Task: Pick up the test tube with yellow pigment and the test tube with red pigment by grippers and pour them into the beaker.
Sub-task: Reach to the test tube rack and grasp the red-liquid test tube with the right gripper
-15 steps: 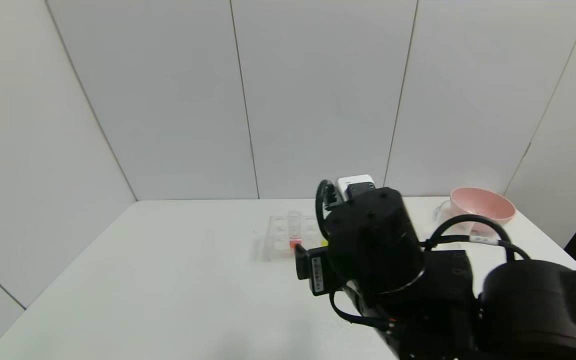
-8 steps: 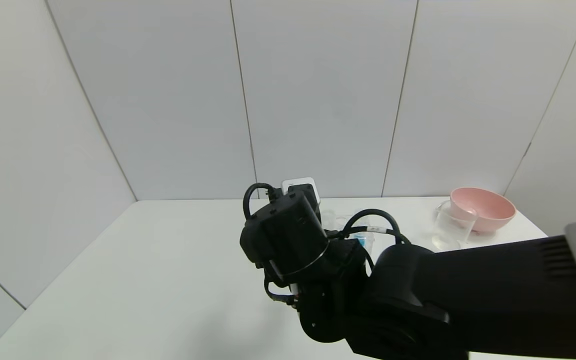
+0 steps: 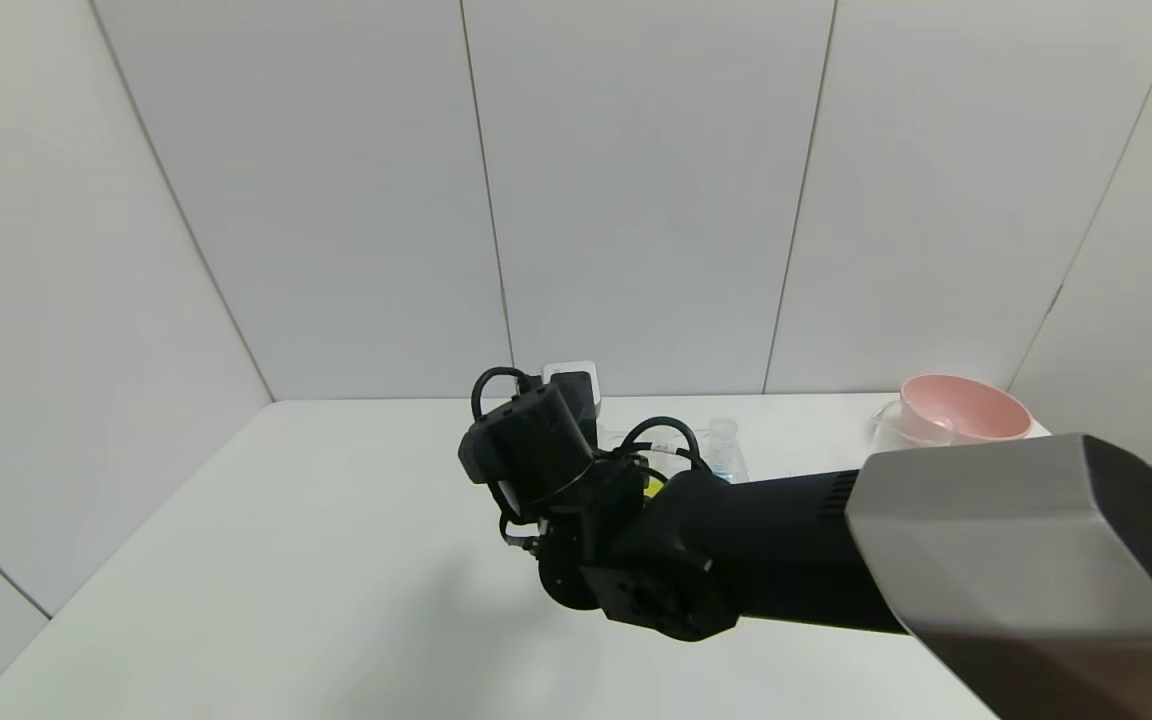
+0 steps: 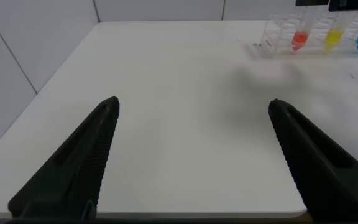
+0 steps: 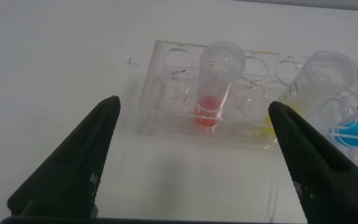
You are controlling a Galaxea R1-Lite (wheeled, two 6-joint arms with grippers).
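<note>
In the right wrist view my right gripper [image 5: 193,104] is open and empty, just in front of the clear tube rack [image 5: 166,102]. The red-pigment test tube [image 5: 213,87] stands upright in the rack straight ahead between the fingers. The yellow-pigment test tube [image 5: 312,84] stands beside it, near one finger. In the head view the right arm's wrist [image 3: 536,460] hides most of the rack; a yellow spot [image 3: 652,488] and the blue tube's top show. The beaker [image 3: 894,425] stands next to the pink bowl, partly behind the arm. My left gripper [image 4: 192,104] is open and empty above the table's near part.
A blue-liquid tube [image 5: 355,127] stands in the rack past the yellow one; it also shows in the head view [image 3: 723,455]. A pink bowl [image 3: 966,405] sits at the back right. The white table [image 3: 286,560] ends at grey walls.
My right arm has reached forward and swung left across the head view. Its wrist now covers the rack, and the blue tube has come into sight.
</note>
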